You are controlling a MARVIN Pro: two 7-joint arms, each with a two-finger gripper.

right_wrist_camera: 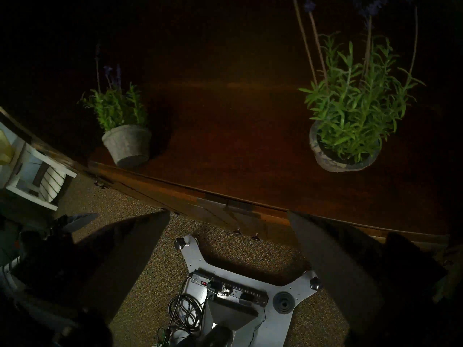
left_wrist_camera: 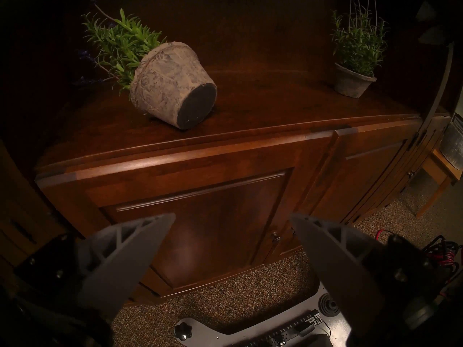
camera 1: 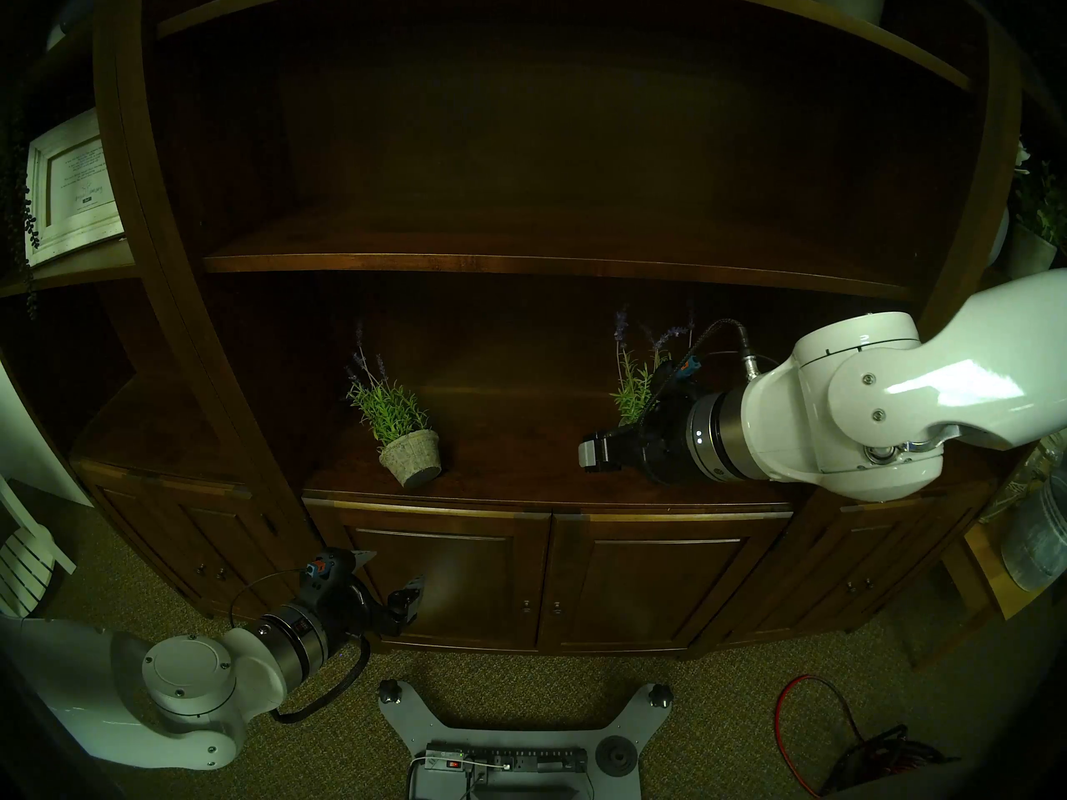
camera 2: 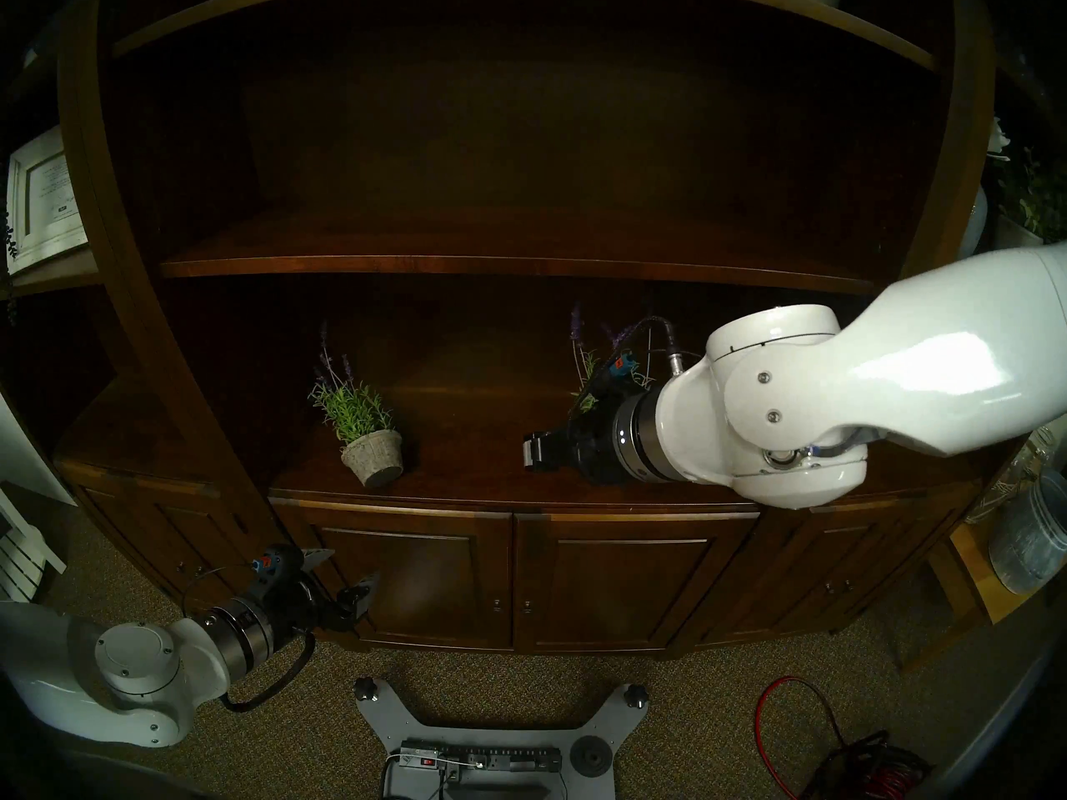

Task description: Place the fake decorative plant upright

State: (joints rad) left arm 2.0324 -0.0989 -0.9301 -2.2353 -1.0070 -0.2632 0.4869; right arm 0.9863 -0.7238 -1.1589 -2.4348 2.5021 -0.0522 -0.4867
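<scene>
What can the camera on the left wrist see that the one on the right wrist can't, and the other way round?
Only the left wrist view shows the tipped plant's dark pot base, proving it lies on its side, plus a cabinet door. Only the right wrist view looks down into the upright plant and catches a white chair. Both show the two potted plants on the wooden counter, the carpet, the robot's base plate, and their own open pincer, holding nothing.

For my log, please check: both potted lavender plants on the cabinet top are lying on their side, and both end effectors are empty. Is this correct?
Not quite. Only the left lavender plant lies tipped, its dark base showing in the left wrist view; the right lavender plant stands upright there. They are on the cabinet top, and both end effectors are empty.
</scene>
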